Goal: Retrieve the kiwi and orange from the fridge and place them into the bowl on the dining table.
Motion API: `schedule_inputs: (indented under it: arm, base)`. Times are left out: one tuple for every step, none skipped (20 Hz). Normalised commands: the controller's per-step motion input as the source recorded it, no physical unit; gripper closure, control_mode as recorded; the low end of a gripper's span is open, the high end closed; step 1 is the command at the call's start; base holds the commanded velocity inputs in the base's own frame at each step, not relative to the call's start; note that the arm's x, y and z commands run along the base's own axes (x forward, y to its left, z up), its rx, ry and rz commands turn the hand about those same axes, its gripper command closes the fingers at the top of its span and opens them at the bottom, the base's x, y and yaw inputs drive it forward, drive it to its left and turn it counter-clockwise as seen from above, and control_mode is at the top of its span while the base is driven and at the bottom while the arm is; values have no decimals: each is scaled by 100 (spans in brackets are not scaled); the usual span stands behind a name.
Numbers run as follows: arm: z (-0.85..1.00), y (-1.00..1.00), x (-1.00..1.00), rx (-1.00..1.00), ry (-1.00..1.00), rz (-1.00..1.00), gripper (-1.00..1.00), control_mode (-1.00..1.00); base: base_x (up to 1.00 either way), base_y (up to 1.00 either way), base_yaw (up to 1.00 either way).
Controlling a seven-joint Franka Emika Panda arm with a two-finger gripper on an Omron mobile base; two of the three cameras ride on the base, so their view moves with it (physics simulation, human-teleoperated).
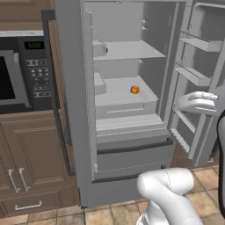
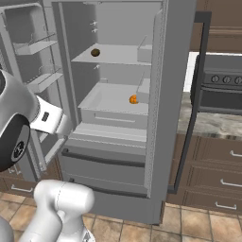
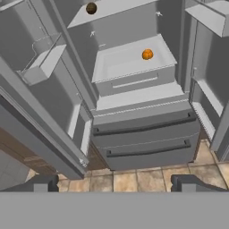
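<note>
Claw (image 3: pixel 114 183) wide, bottom of hand view, round orange (image 3: pixel 147 54) upper right on pale tray, brown kiwi (image 3: pixel 91 8) top, smooth grey fridge (image 3: pixel 143 134)

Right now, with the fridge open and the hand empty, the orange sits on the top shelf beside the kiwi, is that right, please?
Not quite: the orange sits a level lower, in the drawer-like tray, while the kiwi is alone on the shelf above. The hand view shows this. The fridge is open and the hand is empty.
</note>
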Motion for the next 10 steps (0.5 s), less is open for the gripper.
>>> schedule_inputs:
  arm:
    - [-9,0,0,0,0,0,-100,-100]
    - [-6,0,0,0,0,0,-100,-100]
    - [-1,0,0,0,0,0,-100,-100]
    - [0,0,0,0,0,0,-100,100]
    - [0,0,0,0,0,0,-100,100]
    - [0,0,0,0,0,0,-100,100]
    - [0,0,0,0,0,0,-100,100]
    - [0,0,0,0,0,0,-100,100]
    - [0,0,0,0,0,0,-100,100]
    - [0,0,0,0,0,0,-100,100]
  base:
    - [0,0,0]
    - [0,0,0]
    - [0,0,0]
    - [2,0,0]
    - [23,-1,1]
    - [36,0,1]
    - [48,0,1]
    - [58,-3,1]
    - [64,-3,1]
    - [72,-1,0]
